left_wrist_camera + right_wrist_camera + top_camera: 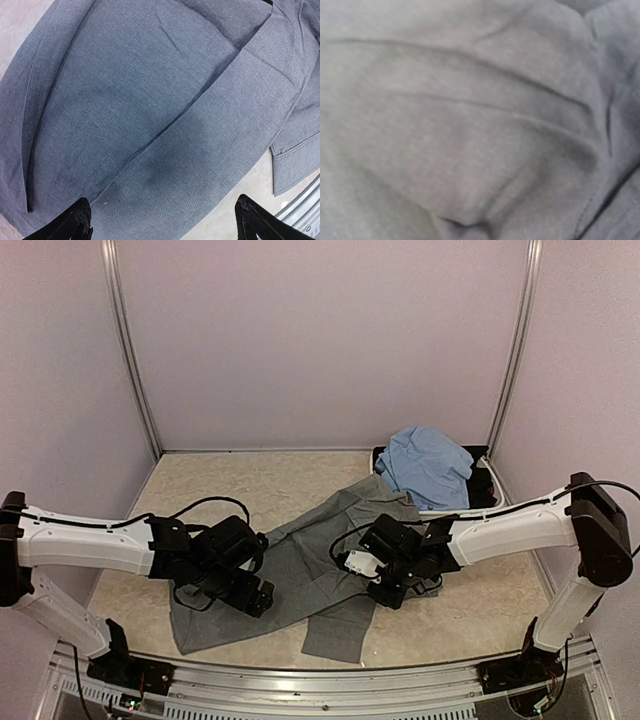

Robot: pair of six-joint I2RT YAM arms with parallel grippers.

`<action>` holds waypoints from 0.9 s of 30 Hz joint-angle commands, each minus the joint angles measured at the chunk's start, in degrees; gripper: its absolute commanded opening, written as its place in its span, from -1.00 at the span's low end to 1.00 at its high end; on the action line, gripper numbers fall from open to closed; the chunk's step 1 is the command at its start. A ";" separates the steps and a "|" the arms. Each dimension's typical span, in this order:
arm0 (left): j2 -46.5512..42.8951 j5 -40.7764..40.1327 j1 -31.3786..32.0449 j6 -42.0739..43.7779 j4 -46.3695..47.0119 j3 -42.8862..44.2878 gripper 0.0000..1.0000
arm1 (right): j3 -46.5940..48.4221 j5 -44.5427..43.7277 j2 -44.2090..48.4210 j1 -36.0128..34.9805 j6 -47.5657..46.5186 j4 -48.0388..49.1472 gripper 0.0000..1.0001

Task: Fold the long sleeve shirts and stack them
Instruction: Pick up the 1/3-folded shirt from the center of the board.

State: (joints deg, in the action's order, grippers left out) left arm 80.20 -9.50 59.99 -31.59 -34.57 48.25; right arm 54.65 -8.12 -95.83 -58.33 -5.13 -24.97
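Nearest me, the grey shirt (300,570) lies spread on the table (230,490), rumpled, with a flap laid across its body but no neat fold made. My left claw (165,212) hangs just above its lower part, jaws wide apart and holding nothing. My right claw (385,588) is down at the shirt's middle. Its camera shows only cloth, so I cannot tell whether it pinches anything. Farther off, the blue shirt (428,465) sits bunched in the basin (486,480), unfolded. I judge the job barely begun: both folds and the stacking remain.
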 commanded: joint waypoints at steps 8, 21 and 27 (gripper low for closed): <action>1.41 -1.14 1.05 0.65 -0.22 -0.74 0.90 | 1.07 5.83 0.99 2.69 -0.26 1.06 -0.53; -0.37 -0.77 1.10 -0.20 -1.38 -0.68 0.91 | 1.91 4.17 1.36 2.73 0.57 0.94 -1.00; -0.73 -1.49 7.44 -1.17 -7.87 4.84 0.91 | 7.74 1.50 8.32 4.43 2.34 -7.25 -1.00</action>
State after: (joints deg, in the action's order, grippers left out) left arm 80.73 -9.61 62.06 -32.01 -37.15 48.34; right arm 56.82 -4.69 -94.15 -55.46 -4.43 -27.44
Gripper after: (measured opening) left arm 0.956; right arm 0.005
